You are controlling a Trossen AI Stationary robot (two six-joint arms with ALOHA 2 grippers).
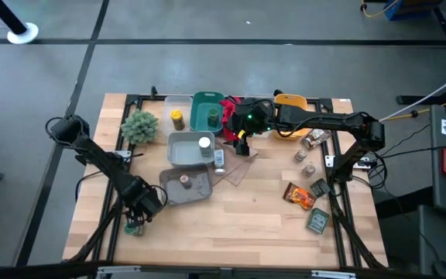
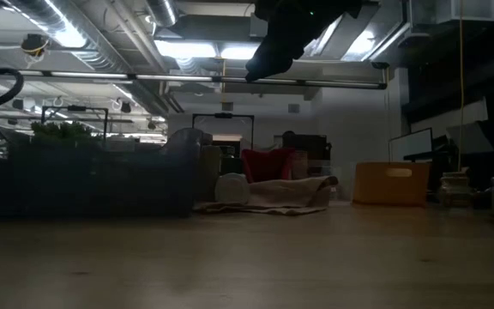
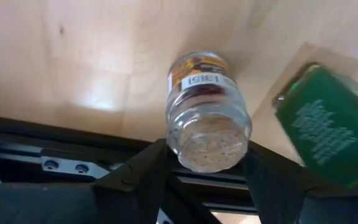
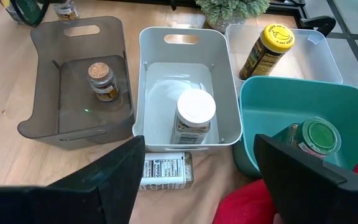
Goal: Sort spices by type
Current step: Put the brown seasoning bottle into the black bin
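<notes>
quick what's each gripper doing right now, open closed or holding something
Left gripper: part open above a small cork-topped spice jar near the table's front left edge.
Right gripper: open, holding nothing, above the bins at the back.

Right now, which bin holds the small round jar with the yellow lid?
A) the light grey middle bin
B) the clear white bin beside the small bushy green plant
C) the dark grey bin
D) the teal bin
B: the small round jar with the yellow lid stands in the clear white bin, next to the small bushy green plant.
</notes>
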